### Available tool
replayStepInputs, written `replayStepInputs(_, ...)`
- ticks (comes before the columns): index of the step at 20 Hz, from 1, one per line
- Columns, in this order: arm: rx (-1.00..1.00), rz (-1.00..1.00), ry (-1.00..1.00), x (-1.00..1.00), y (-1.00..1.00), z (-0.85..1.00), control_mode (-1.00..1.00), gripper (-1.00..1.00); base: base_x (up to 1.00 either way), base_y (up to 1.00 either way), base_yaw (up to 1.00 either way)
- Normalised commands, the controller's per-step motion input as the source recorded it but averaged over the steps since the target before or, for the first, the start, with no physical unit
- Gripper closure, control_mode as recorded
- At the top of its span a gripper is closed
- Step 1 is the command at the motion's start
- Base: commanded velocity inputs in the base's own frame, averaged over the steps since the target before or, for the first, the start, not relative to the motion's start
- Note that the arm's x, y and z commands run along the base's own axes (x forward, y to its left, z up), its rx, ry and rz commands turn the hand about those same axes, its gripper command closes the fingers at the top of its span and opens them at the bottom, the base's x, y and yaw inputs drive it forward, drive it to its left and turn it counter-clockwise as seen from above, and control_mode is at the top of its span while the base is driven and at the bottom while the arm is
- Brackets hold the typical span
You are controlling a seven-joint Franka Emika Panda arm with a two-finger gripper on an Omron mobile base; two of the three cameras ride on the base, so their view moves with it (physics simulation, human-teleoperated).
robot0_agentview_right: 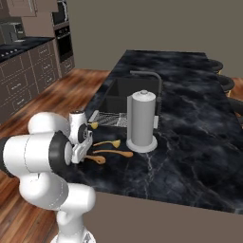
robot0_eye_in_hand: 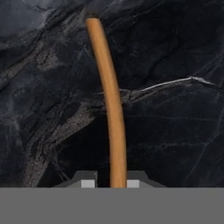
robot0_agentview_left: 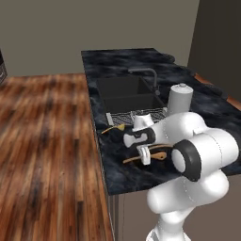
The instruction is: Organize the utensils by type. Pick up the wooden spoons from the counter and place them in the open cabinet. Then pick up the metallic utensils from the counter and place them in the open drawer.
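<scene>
The white arm folds low over the near edge of the black marble desk (robot0_agentview_right: 190, 142), its elbow bulging toward the cameras and its wrist bent down so the gripper (robot0_agentview_left: 144, 155) points at the desk top. In the hand view the gripper (robot0_eye_in_hand: 111, 183) has its two fingertips (robot0_eye_in_hand: 89, 183) open on either side of an orange-brown wooden spoon handle (robot0_eye_in_hand: 111, 105), which runs from between them up toward 12 o'clock over the veined stone. In the left base view that wooden spoon (robot0_agentview_left: 157, 156) lies across the desk under the hand, its bowl toward 3 o'clock. In the right base view a second wooden spoon (robot0_agentview_right: 114, 153) lies just past 3 o'clock of the gripper, with a golden utensil (robot0_agentview_right: 107, 142) just beyond it and another yellow-headed utensil (robot0_agentview_right: 94, 125) at about 12 o'clock, near the dish rack (robot0_agentview_right: 111, 119). The sink (robot0_agentview_right: 130, 92) sits behind the rack, its dark basin showing nothing inside that can be made out, with the faucet (robot0_agentview_right: 151, 78) arching over it. A paper towel roll (robot0_agentview_right: 142, 121) stands upright on its round base at 3 o'clock of the utensils.
</scene>
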Motion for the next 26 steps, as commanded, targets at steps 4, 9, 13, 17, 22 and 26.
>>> replayStepInputs(4, 0.00, 0.17, -0.04, -0.09, 0.00, 0.58, -1.00, 1.00, 0.00, 0.00, 0.00)
replayStepInputs(9, 0.00, 0.03, 0.04, -0.16, 0.00, 0.96, -1.00, 1.00, 0.00, 0.00, 0.00)
replayStepInputs(13, 0.00, 0.00, 0.00, -0.22, 0.00, 0.99, -1.00, 1.00, 0.00, 0.00, 0.00)
replayStepInputs(17, 0.07, -0.04, -0.01, -0.13, 0.00, 0.86, -1.00, 1.00, 0.00, 0.00, 0.00)
replayStepInputs(22, 0.06, 0.00, -0.10, 0.00, 0.09, 0.70, -1.00, 1.00, 0.00, 0.00, 0.00)
replayStepInputs(26, 0.06, -0.05, -0.07, 0.00, 0.02, 0.60, -1.00, 1.00, 0.00, 0.00, 0.00)
